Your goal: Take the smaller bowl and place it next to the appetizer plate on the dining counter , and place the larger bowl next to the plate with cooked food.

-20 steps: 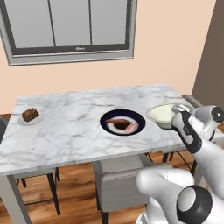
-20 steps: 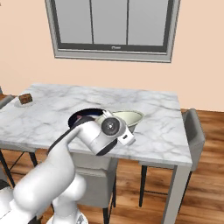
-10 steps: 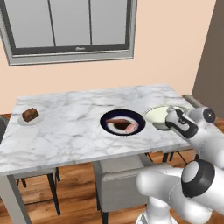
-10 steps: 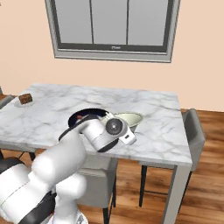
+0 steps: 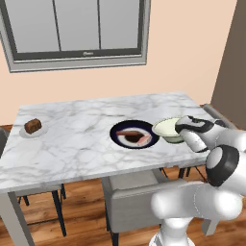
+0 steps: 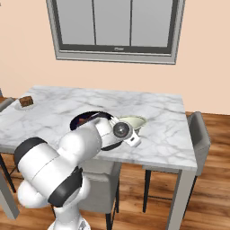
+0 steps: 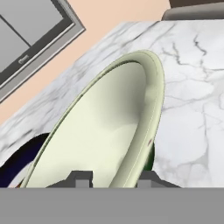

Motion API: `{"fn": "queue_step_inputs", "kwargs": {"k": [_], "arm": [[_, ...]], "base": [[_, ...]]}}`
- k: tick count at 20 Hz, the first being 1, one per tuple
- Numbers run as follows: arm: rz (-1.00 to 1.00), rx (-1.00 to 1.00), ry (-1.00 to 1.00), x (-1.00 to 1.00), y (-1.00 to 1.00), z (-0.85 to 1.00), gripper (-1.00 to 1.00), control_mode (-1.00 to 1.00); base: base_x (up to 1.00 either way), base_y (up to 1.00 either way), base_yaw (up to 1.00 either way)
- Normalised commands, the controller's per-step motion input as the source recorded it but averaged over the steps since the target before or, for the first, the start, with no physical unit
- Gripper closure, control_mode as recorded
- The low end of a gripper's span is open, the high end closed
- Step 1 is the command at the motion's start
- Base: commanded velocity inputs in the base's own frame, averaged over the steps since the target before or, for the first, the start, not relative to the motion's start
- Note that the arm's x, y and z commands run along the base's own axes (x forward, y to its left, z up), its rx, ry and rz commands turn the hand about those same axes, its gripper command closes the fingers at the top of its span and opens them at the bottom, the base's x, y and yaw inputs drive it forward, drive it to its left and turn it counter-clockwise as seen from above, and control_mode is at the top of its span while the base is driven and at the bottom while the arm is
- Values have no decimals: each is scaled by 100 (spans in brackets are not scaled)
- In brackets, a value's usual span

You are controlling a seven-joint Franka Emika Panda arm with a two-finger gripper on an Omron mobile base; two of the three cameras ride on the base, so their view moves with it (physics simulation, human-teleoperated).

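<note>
Spanning both base views, the marble dining counter (image 5: 86, 139) carries everything, with grey chairs (image 6: 200, 134) tucked at its sides. Near its middle the plate with cooked food (image 5: 133, 134) is seen, dark-rimmed with pink and red-brown pieces. Just beside that plate, toward the arm, the larger bowl (image 7: 109, 127) is found, its near rim pinched by the pincer (image 7: 114, 178): one finger is placed inside the wall and one outside, closed on the rim. Whether the bowl's base is touching the marble cannot be told. It is judged to be stiff, glazed and slippery, moderately heavy for a one-sided hold, so tilting about the fingers is to be expected; a firm grip low on the wall, under the flared lip, is judged best. Far off at the counter's corner, the appetizer plate (image 5: 33, 129) is seen with its brown block.
</note>
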Motion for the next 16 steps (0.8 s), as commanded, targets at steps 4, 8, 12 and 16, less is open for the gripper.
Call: {"fn": "queue_step_inputs", "kwargs": {"k": [4,8,12,16], "arm": [[5,0,-3,35,-18,-23,100,-100],[5,0,-2,36,-13,-22,100,-100],[4,0,0,43,0,-31,100,-100],[1,0,0,27,0,-9,-100,-100]], "base": [[0,0,0],[0,0,0],[0,0,0],[0,0,0]]}}
